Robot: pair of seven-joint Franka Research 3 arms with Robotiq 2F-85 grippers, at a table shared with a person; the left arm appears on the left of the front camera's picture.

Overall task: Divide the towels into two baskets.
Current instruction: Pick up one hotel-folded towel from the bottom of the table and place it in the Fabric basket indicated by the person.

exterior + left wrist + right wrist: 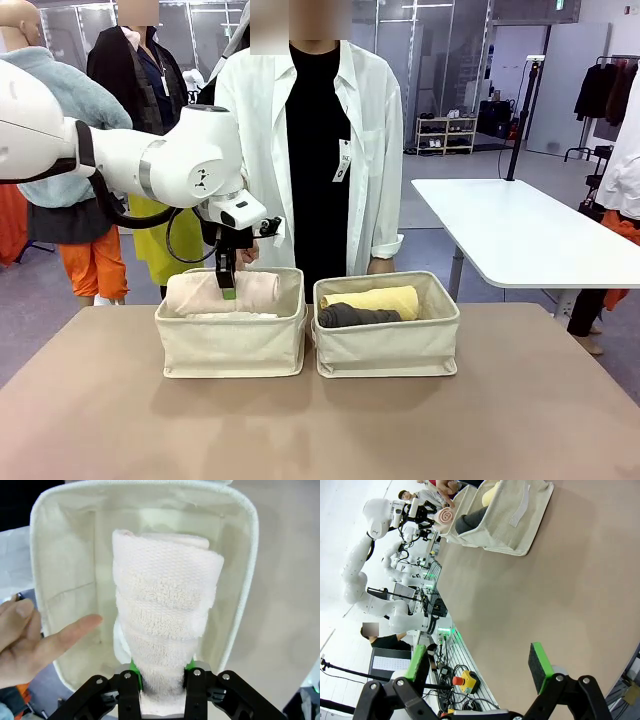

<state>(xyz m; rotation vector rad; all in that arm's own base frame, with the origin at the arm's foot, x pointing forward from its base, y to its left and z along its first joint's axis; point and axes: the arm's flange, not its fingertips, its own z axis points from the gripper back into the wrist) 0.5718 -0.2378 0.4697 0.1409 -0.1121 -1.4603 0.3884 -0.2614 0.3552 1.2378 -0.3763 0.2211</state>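
Two beige baskets stand side by side mid-table. Over the left basket point(230, 345) point(65, 580) my left gripper point(228, 285) point(162, 672) points down, opening at the middle of the cream towel point(200, 290) point(165, 595). The roll lies lengthwise in the basket on top of a white towel point(235, 316) point(119, 647). The right basket point(385, 350) point(515, 525) holds a pale yellow towel point(375, 298) point(489, 492) and a dark grey towel point(355, 317) point(467, 520). My right gripper point(478, 667) hangs open and empty over the table, far from the baskets.
A person in a white shirt stands behind the baskets, one hand point(35, 645) with a finger stretched out at the left basket's rim. The tan table top point(320, 430) is bare in front of the baskets. A white table point(520, 230) stands back right.
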